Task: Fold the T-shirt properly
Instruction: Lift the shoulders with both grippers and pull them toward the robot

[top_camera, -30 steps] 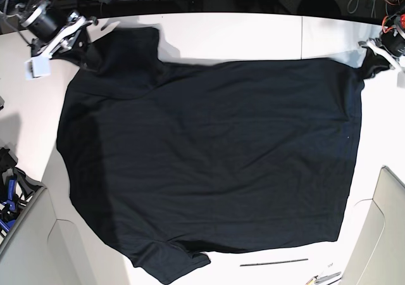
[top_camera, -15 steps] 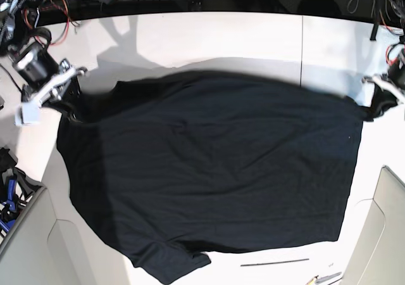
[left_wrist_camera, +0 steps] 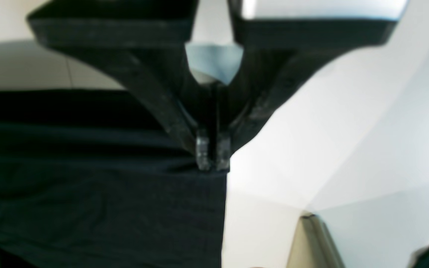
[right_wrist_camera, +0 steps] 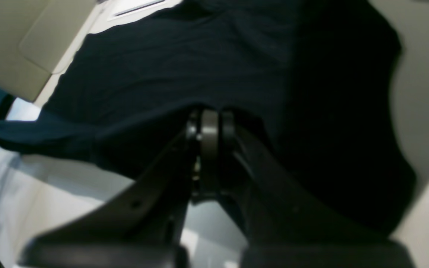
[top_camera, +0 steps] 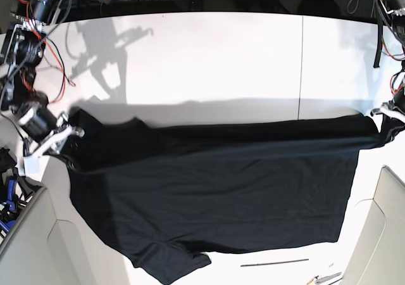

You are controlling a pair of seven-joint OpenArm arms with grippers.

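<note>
The black T-shirt (top_camera: 215,190) lies across the near half of the white table (top_camera: 215,57), its far edge lifted and folded toward the near side. My left gripper (top_camera: 387,121) at the right edge is shut on the shirt's far right corner; the left wrist view shows that gripper (left_wrist_camera: 212,152) pinching the T-shirt (left_wrist_camera: 99,201). My right gripper (top_camera: 68,147) at the left edge is shut on the far left corner by the sleeve. In the right wrist view, that gripper (right_wrist_camera: 209,124) clamps the T-shirt (right_wrist_camera: 207,63), which hangs from it.
Beige panels stand at the near left (top_camera: 31,240) and near right (top_camera: 386,228) corners. A thin dark rod (top_camera: 273,261) lies by the table's front edge, near the shirt's hem. Cables and arm bases crowd the far left (top_camera: 28,19) and far right (top_camera: 392,12).
Both grippers have drawn the shirt's far edge toward the near side, holding its corners. The far half of the table is now uncovered and the shirt lies doubled over itself.
</note>
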